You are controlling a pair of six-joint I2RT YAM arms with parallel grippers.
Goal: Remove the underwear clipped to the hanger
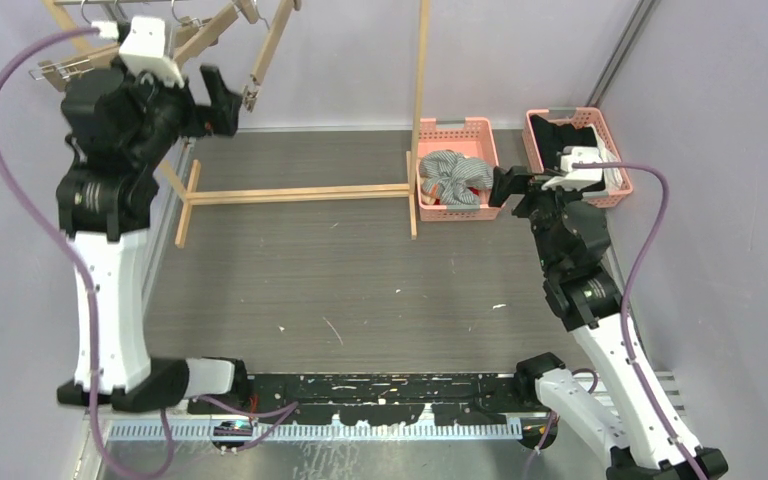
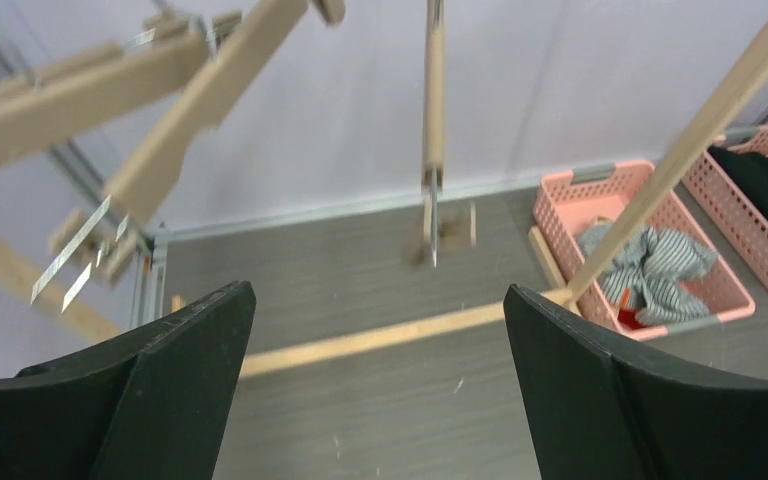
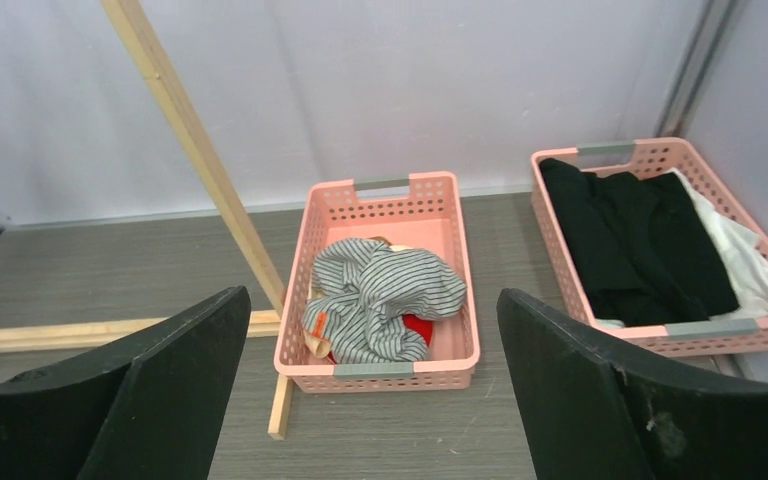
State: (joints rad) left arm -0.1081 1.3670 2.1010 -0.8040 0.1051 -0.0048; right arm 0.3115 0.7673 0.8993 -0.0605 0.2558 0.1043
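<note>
At the rear left of the bench point(image 1: 340, 280), the left tool point(image 1: 225, 100) is raised level with the wooden clip hangers point(image 1: 210, 35) on the rack point(image 1: 420, 100). Its jaws are spread wide and hold nothing. In the left wrist view the hanger clips point(image 2: 70, 260) are blurred, but no cloth shows on any of them.

The right tool point(image 3: 370, 300) hovers near the first pink basket point(image 3: 380, 185), jaws likewise spread and empty. The underwear lies in that basket:

- The pinstriped boxer briefs point(image 3: 380, 290) are crumpled on top.
- The red piece point(image 3: 415, 330) shows beneath them.
- A pale edge at the briefs' lower left may be the beige piece, but this cannot be confirmed.

The second basket point(image 3: 610, 150), just to the right, holds black clothing point(image 3: 640, 230) and is not part of the task.

Step in hand, by judgement: the final check, or withdrawal after the last release. With nothing visible on the hangers and the garments in the basket, the task appears complete or nearly so.

Next move:

1. Confirm every clip is bare, including those hidden at the frame edge.
2. Draw the left tool down and away without striking the swinging hangers.
3. Retract the right tool clear of the basket rim.
</note>
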